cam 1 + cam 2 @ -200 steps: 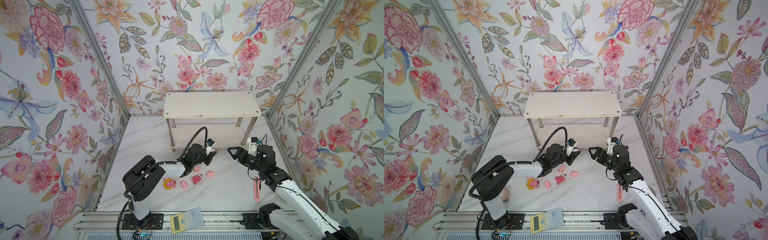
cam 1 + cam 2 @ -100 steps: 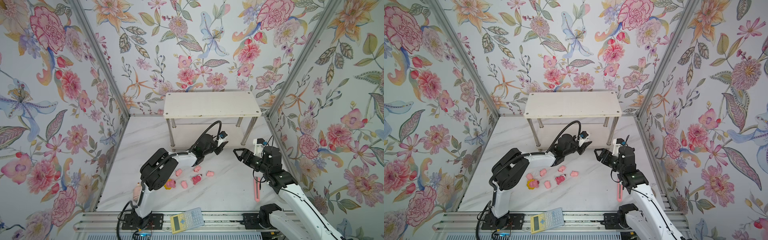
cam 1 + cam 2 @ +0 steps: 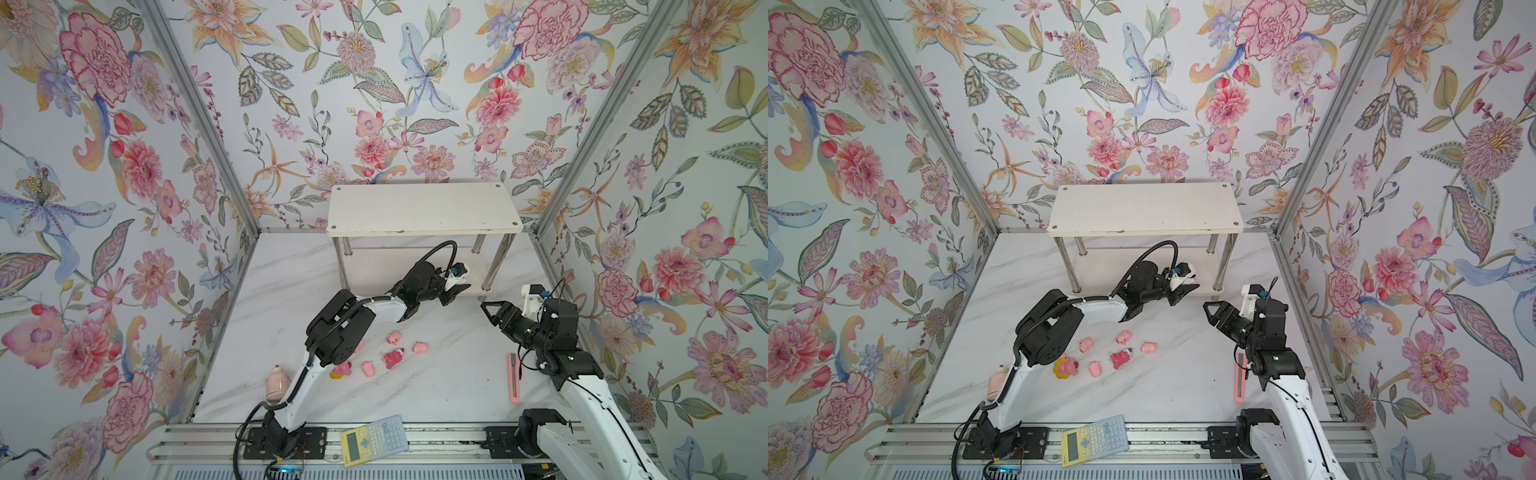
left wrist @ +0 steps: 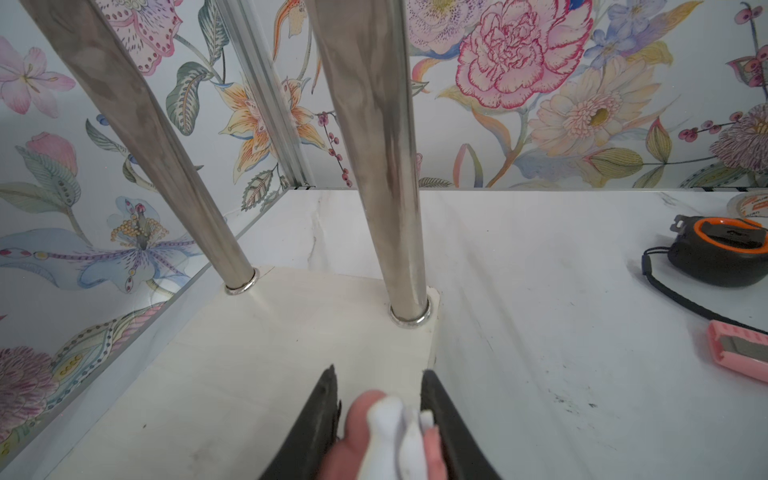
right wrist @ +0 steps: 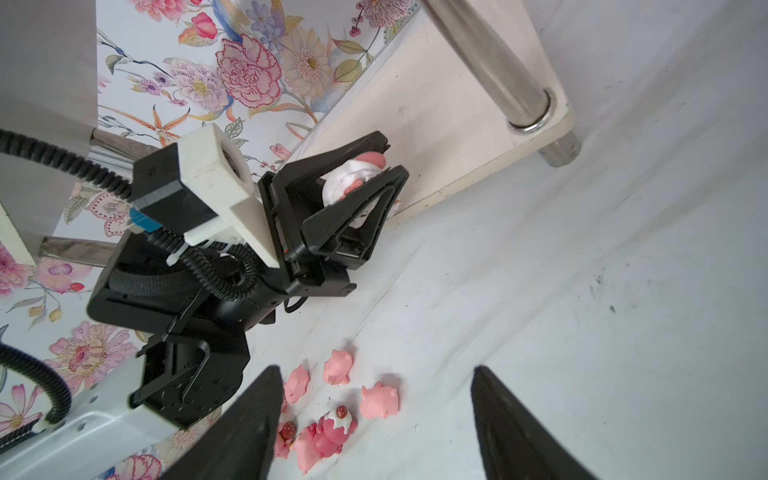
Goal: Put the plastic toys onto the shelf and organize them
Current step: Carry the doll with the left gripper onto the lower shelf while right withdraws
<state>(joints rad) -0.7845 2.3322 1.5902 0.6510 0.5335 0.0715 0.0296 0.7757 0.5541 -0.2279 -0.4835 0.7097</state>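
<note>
The round pink-and-white toy is pinched between the narrowed black fingers of the left gripper. It is just above the lower tier of the white shelf, near the front right chrome leg. Whether it touches the board cannot be told, and the fingers hide most of it in both wrist views.

On the marble table in front of the shelf lie four pink pigs, a dark pink bear topped with white and a strawberry, and a yellow-maned pink toy, all apart from the shelf.

The right gripper hovers empty, its fingers spread wide.

Any print on the yellow-and-grey calculator and the black-and-orange tape measure is too small to read. The pink utility knife is cut off in the left wrist view.
</note>
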